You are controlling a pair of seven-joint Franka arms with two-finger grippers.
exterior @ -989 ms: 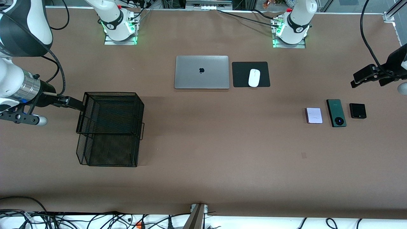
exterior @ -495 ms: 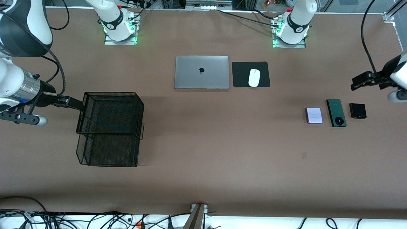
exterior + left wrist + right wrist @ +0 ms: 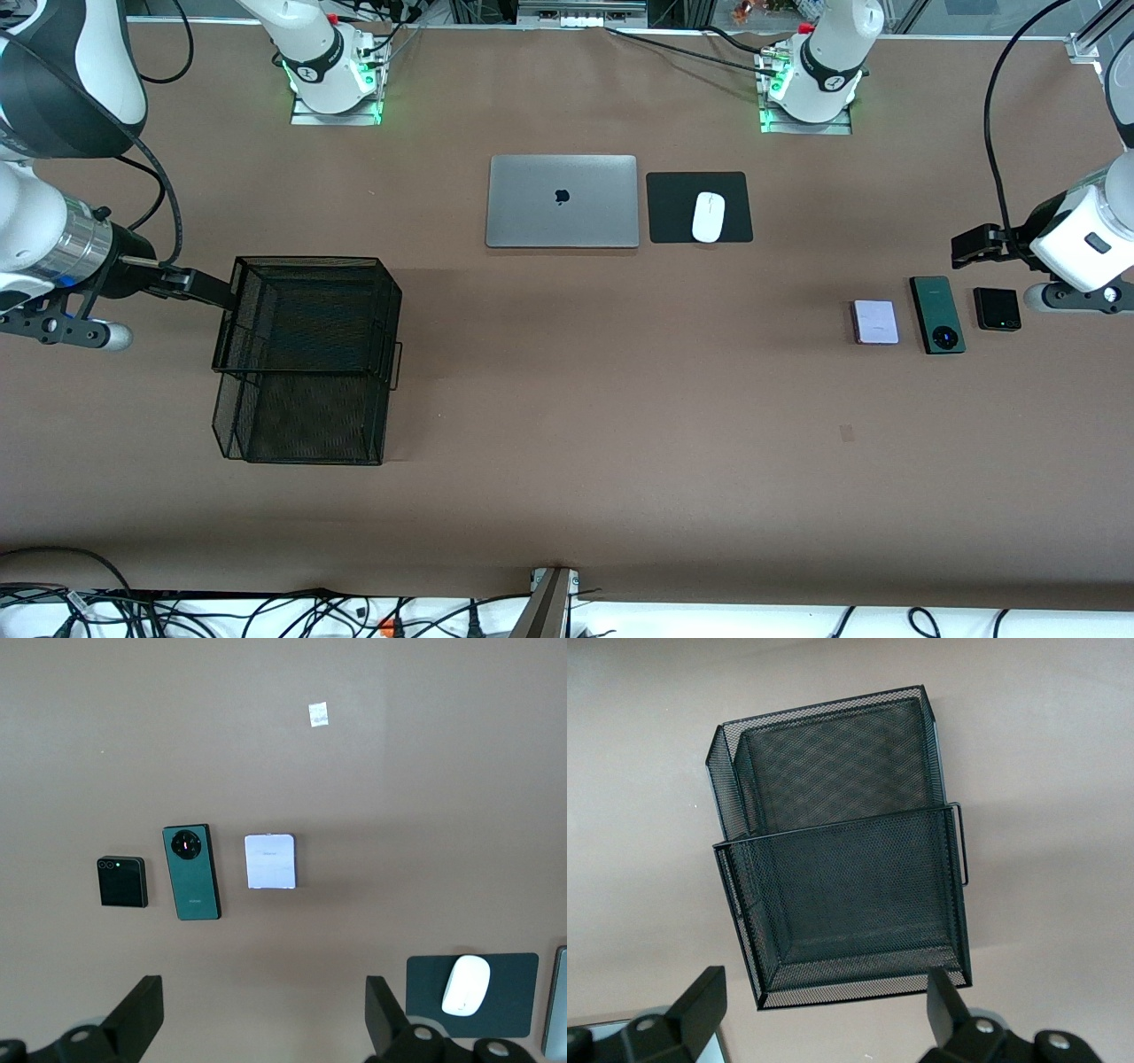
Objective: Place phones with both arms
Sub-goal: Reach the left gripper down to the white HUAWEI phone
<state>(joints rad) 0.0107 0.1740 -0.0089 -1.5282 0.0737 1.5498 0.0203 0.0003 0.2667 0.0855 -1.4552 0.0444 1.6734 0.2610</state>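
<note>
Front view: three phones lie in a row on the brown counter (image 3: 620,399) toward the left arm's end, untouched: a small squarish white-pink phone (image 3: 875,322), a taller dark green phone (image 3: 937,315) with a camera ring, and a small squarish black phone (image 3: 997,308). The left pincer (image 3: 973,248) hangs beside them; the right pincer (image 3: 190,285) waits over a black wire-mesh basket (image 3: 306,359), likely the destination.

Left wrist view: its jaws stand wide apart and empty, looking down on the phones.

Right wrist view: its jaws gape empty above the basket.

White-pink phone (image 3: 875,322), dark green phone (image 3: 937,315), black phone (image 3: 997,309), flat, side by side
</note>
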